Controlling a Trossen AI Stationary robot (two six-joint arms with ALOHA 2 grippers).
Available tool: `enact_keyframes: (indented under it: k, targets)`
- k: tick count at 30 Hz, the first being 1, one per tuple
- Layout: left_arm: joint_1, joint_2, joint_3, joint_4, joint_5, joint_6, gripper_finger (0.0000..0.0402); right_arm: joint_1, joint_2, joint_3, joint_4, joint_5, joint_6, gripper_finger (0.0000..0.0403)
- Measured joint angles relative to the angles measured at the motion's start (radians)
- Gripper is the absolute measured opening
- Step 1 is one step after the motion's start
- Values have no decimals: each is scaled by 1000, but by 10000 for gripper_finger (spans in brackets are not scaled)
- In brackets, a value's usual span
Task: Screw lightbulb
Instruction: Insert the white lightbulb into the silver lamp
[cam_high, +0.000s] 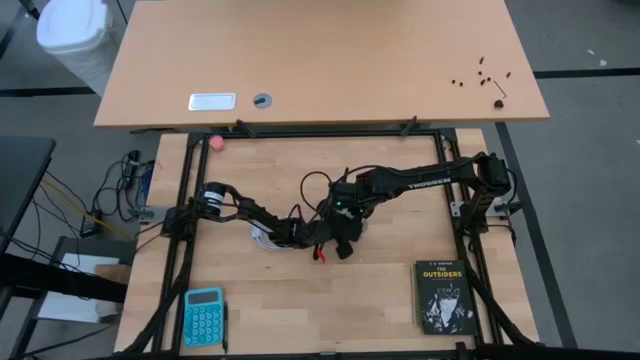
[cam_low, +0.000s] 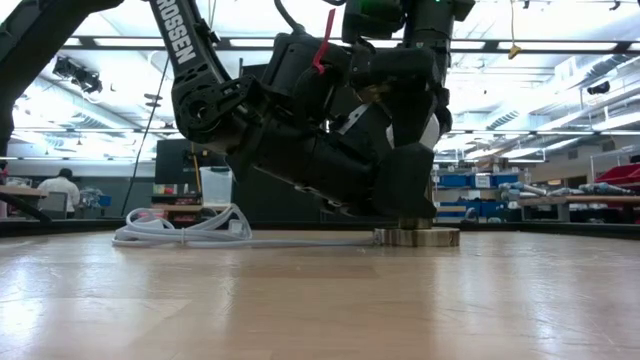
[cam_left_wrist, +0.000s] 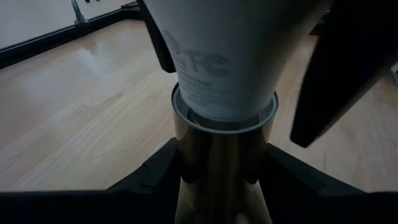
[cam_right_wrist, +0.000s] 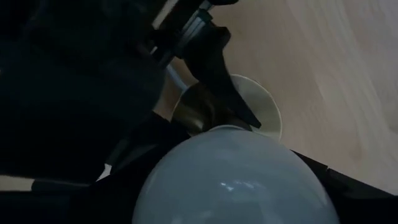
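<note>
I have the lightbulb (cam_left_wrist: 227, 59) standing upright with its narrow end down in the brassy socket (cam_left_wrist: 221, 165), which rests on its round base (cam_low: 417, 237) on the bench (cam_low: 300, 300) near the middle. Judging by that, the bulb is seated and being turned in. My left tool (cam_left_wrist: 217, 177) sits low, fingers (cam_left_wrist: 149, 171) clenched on the socket neck from both sides, I think to stop it spinning. My right tool (cam_right_wrist: 230, 180) comes from above, grasping the globe (cam_right_wrist: 233, 177) between its fingers so it can twist it. The white cord (cam_low: 185, 232) trails off along the bench to the left, to a coil under my left arm.
</note>
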Motion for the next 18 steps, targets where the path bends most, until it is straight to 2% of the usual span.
enact_keyframes:
  k: [7, 18]
  targets:
    - [0, 0, 0, -1, -2, 0, 184, 0, 0, 0, -1, 3, 36, 264]
    - [1, 0, 2, -5, -2, -3, 184, 0, -9, -1, 21, 9, -171, 329]
